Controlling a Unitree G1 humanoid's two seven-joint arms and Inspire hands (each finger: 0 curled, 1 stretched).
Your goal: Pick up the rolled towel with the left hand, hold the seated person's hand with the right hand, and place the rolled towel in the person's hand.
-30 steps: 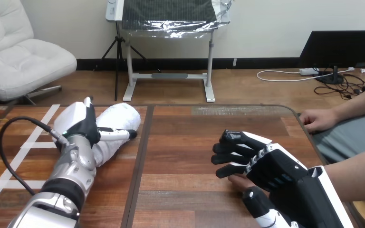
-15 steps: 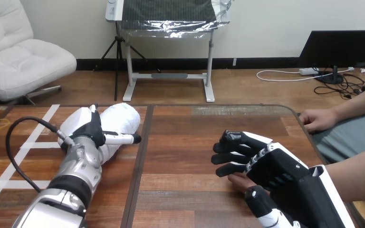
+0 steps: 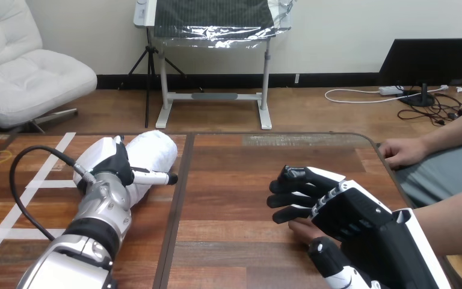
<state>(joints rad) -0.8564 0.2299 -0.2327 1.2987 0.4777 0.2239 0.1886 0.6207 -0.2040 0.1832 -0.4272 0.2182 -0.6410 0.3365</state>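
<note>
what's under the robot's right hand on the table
The person's nearer hand: its fingertips poke out between the right hand's curled fingers and thumb. The palm and wrist are covered, so how it lies on the table cannot be seen.

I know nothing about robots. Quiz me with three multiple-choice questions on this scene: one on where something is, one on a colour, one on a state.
1. Where is the rolled towel?
A) on the table's left part
B) in the person's palm
C) on the floor

2. What colour is it?
A) blue
B) white
C) red

3. How does the right robot hand stand?
A) raised clear of everything
B) over the person's hand
C) on the towel

Answers:
1 A: it lies on the table, under the left robot hand.
2 B: its cloth is white.
3 B: the person's fingertips peek out beneath it.
</note>
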